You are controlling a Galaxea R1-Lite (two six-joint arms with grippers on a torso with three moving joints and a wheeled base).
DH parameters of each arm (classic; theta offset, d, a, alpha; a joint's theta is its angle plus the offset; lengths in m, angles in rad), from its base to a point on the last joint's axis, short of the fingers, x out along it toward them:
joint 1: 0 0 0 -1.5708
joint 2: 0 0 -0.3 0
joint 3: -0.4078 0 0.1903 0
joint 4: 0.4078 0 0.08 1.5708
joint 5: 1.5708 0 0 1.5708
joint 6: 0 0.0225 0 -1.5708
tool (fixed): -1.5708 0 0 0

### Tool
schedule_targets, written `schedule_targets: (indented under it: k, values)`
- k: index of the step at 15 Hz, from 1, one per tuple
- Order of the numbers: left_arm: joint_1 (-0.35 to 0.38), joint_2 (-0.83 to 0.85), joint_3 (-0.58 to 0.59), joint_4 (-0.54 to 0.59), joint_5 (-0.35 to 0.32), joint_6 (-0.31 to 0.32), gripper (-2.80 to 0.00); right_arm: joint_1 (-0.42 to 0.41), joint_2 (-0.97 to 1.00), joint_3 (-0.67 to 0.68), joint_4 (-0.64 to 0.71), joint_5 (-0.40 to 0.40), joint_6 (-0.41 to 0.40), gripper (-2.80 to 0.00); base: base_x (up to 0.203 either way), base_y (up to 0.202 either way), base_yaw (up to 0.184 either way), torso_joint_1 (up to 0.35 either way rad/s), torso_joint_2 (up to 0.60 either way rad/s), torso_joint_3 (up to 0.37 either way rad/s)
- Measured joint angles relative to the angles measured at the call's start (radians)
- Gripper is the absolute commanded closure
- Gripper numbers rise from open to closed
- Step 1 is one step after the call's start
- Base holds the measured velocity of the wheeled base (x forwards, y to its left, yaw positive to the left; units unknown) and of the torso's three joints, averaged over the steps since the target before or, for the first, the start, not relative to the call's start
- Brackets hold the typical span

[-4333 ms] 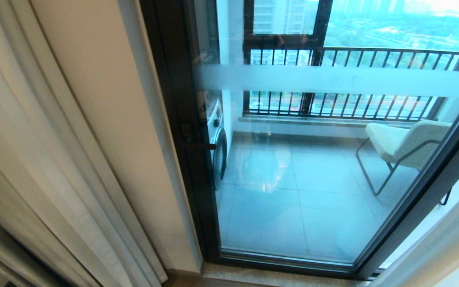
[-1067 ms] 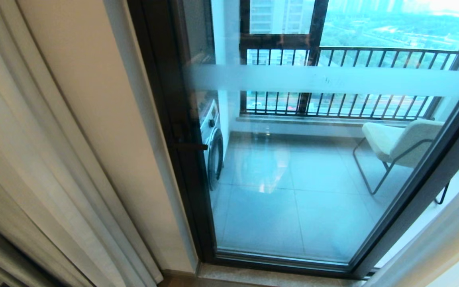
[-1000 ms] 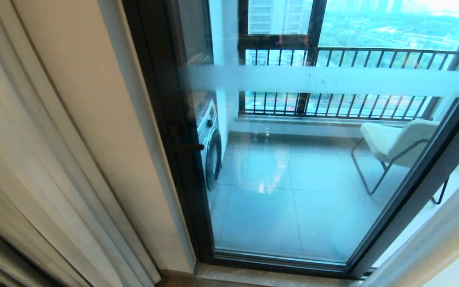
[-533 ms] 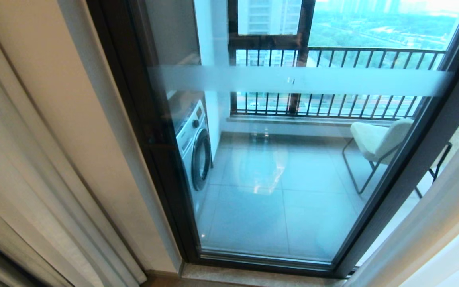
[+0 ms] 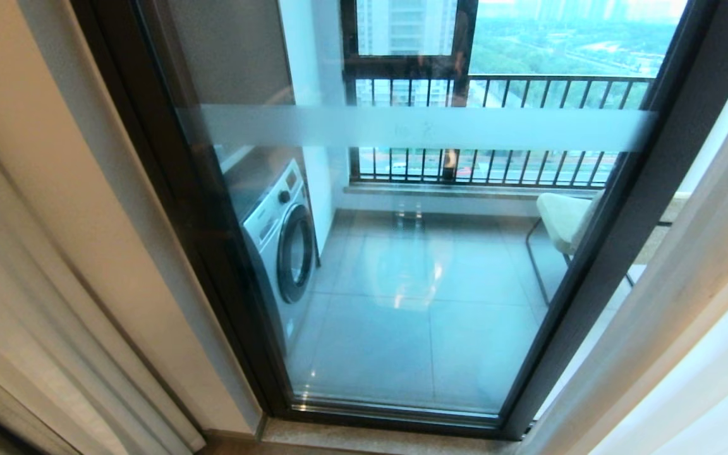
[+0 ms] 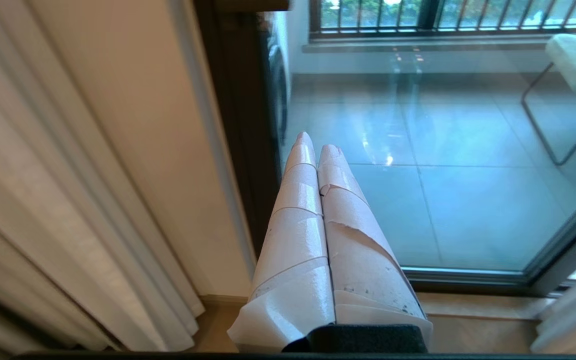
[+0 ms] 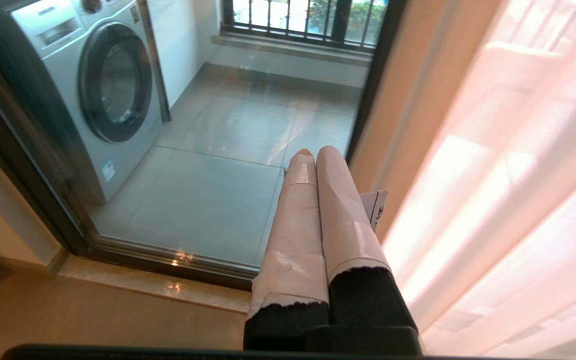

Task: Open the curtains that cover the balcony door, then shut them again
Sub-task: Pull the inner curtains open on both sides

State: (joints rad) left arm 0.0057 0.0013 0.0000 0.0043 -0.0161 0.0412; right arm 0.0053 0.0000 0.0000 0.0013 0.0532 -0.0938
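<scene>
Shifting rightward, view reveals washing machine [image 5: 279,243]; balcony door [image 5: 414,253] uncovered; both end effectors clamped, empty.

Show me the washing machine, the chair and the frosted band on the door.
washing machine [image 5: 279,237]: head view, on its front panel.
chair [image 5: 560,216]: head view, on its seat cushion.
frosted band [image 5: 427,127]: head view, on its middle.

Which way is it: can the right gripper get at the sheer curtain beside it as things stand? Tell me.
Probably yes. The right gripper, shut and empty, points at the balcony door, with the sheer curtain hanging right beside it and nothing between them. It must open first.
</scene>
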Motion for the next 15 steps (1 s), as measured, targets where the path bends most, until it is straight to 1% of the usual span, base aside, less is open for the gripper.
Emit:
schedule_targets:
  k: [15]
  values:
    - [0.0, 0.0, 0.0, 0.0, 0.001, 0.0, 0.0, 0.0, 0.0, 0.0, 0.0, 0.0, 0.0, 0.0, 0.0, -0.184, -0.006, 0.002, 0.0, 0.002]
